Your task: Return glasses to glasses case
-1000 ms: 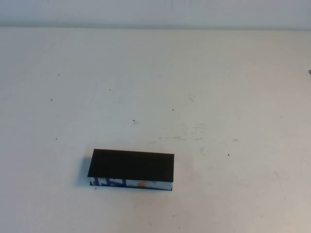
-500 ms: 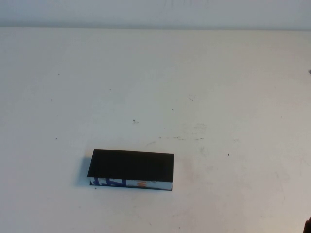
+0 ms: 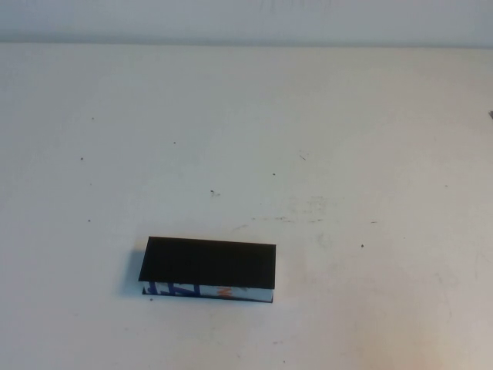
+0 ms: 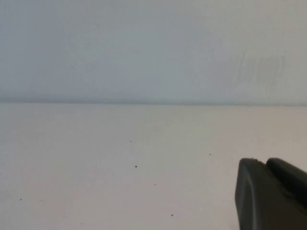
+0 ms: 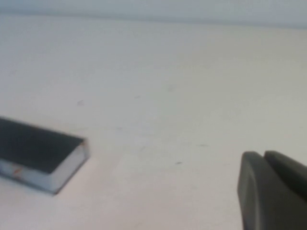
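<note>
The glasses case (image 3: 208,263) lies shut on the white table, front left of centre, its matte black lid on top and its white side with blue and orange marks facing me. Its end also shows in the right wrist view (image 5: 41,154). The glasses are out of view. My left gripper (image 4: 265,163) is shut and empty over bare table, with the case nowhere in its view. My right gripper (image 5: 262,155) is shut and empty, well apart from the case. Neither gripper shows in the high view.
The white table (image 3: 323,139) carries only small dark specks and faint scuff marks. A pale wall (image 3: 246,19) runs along its far edge. A small dark object (image 3: 491,115) sits at the right edge of the high view.
A dark bit of the right arm showed at the bottom right corner of the high view half a second ago and is gone now. The case has not moved.
</note>
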You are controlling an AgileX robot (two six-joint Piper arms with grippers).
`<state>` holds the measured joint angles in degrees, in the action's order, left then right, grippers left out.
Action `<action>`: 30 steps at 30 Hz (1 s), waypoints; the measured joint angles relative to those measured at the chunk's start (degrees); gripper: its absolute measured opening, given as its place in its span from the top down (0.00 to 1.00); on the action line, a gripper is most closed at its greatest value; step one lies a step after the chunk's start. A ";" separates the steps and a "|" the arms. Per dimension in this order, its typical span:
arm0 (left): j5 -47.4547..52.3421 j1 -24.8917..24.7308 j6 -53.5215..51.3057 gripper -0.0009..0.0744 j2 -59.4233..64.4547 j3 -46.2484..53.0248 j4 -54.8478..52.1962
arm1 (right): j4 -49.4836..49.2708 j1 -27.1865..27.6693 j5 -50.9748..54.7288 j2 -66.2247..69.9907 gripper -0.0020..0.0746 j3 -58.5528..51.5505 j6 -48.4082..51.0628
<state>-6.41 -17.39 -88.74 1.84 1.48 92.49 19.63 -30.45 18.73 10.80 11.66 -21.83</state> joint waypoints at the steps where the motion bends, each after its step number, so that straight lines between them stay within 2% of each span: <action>1: 0.00 0.00 0.00 0.99 0.00 0.00 0.00 | 1.42 3.12 -1.79 -0.14 0.99 -1.44 -0.68; 5: -0.03 0.00 0.00 0.99 0.00 0.00 0.00 | 2.55 19.01 -8.21 -2.40 0.99 -6.90 -2.76; 8: -0.24 0.00 0.00 0.99 0.00 0.00 0.00 | 1.43 24.53 -9.15 -6.28 0.99 -10.31 -3.56; 12: -0.24 0.00 0.00 0.99 0.00 0.00 0.00 | 0.40 25.48 -9.45 -11.00 0.99 -12.72 -3.77; 24: -0.36 0.00 0.00 0.99 0.00 0.00 0.00 | -3.20 25.61 -12.05 -11.27 0.99 -13.24 -3.35; 26: -0.47 0.00 0.00 0.99 0.00 0.00 0.00 | -7.74 25.61 -12.60 -11.27 0.99 -13.24 1.41; 30: -0.47 0.00 0.00 0.99 0.00 0.00 0.00 | -22.94 25.61 -10.96 -11.27 0.99 -13.24 20.54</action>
<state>-6.88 -17.39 -88.74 1.84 1.48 92.49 -3.30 -4.83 7.77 -0.47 -1.58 -1.29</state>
